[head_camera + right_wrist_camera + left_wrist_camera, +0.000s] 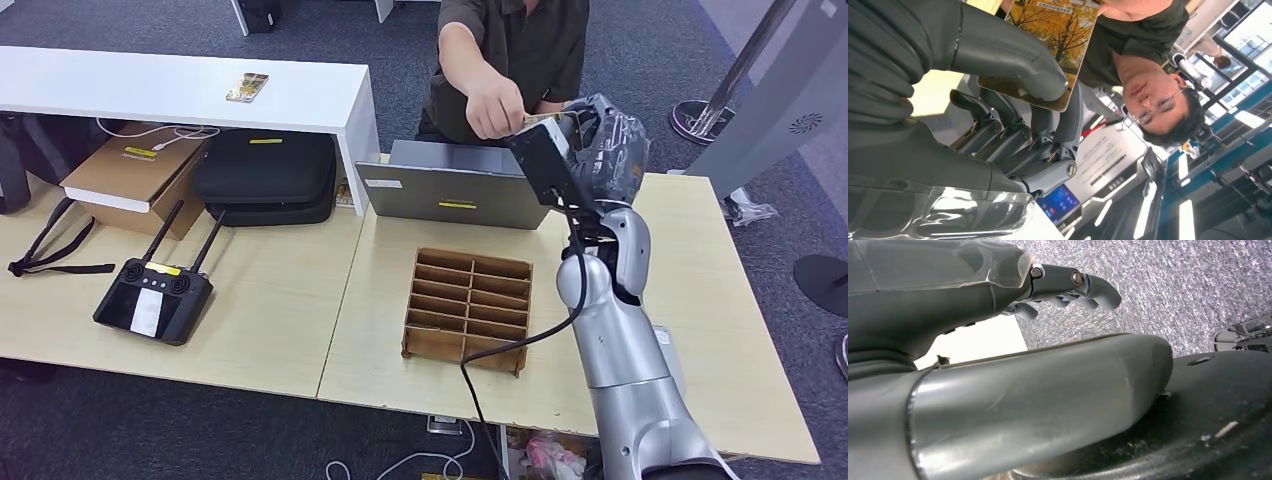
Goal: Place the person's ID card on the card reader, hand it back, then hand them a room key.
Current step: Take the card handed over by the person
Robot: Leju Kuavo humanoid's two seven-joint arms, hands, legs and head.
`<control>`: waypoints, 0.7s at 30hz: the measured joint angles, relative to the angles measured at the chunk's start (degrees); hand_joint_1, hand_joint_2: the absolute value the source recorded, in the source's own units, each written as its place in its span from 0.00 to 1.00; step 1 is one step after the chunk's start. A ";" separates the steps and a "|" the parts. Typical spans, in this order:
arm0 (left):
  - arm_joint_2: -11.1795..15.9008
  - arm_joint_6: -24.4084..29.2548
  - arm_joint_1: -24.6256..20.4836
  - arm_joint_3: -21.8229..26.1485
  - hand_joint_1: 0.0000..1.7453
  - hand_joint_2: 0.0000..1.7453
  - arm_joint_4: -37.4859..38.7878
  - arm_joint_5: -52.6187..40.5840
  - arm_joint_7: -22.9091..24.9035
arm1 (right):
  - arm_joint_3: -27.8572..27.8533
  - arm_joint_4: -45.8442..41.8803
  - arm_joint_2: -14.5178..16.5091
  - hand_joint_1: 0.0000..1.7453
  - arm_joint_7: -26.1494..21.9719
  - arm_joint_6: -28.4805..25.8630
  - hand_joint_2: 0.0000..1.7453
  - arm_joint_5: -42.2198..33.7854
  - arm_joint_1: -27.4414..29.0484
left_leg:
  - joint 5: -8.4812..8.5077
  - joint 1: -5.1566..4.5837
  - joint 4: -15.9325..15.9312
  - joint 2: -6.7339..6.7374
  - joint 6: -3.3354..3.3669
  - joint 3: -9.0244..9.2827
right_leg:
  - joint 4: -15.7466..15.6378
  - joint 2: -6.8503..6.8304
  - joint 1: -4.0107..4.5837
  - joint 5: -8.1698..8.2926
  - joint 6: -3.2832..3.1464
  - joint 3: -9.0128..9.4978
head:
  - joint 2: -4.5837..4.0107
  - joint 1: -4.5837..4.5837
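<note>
- Above the far edge of the table (pixel 700 300), the robot's right hand (pixel 590 140) is raised toward the person (pixel 520 50), meeting the person's hand (pixel 495 105).
- Its thumb (pixel 1013 60) and fingers (pixel 1068 125) are closed on a card (pixel 1053 35) printed with yellow trees; the person's hand holds the card's other end.
- Which card this is I cannot tell; it looks like a handover step, either taking or giving.
- Below the raised hand sits a wooden slotted box (pixel 468 308), beside an open laptop (pixel 450 185).
- The left hand (pixel 1068 287) hangs by the floor, fingers extended, holding nothing.
- Next move calls for one side letting go cleanly.
</note>
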 joint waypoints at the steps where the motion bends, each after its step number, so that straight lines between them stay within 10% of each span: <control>1: 0.00 -0.03 0.00 0.07 0.00 0.00 0.00 -0.03 0.00 | -0.38 0.05 0.03 1.00 -0.02 1.54 1.00 -2.61 -0.02 | 0.00 0.00 0.00 0.00 0.00 0.00 | 0.00 0.00 0.00 0.00 0.00 0.00 | 0.00 0.00; 8: 0.15 -0.32 -0.02 0.44 0.00 0.00 0.00 -0.36 0.08 | -5.31 1.77 0.09 1.00 0.02 13.77 1.00 -25.25 -0.61 | 0.02 0.00 0.00 -0.02 0.02 -0.01 | 0.00 -0.02 0.00 0.02 0.02 0.01 | 0.00 0.00; 21: -0.04 0.78 -0.01 1.32 0.00 0.00 0.00 -0.33 0.05 | -7.52 5.75 -0.37 1.00 -0.46 14.04 1.00 -30.13 -2.78 | 0.02 0.00 0.00 -0.02 0.03 -0.02 | 0.00 -0.01 0.00 0.02 0.02 0.00 | 0.00 0.00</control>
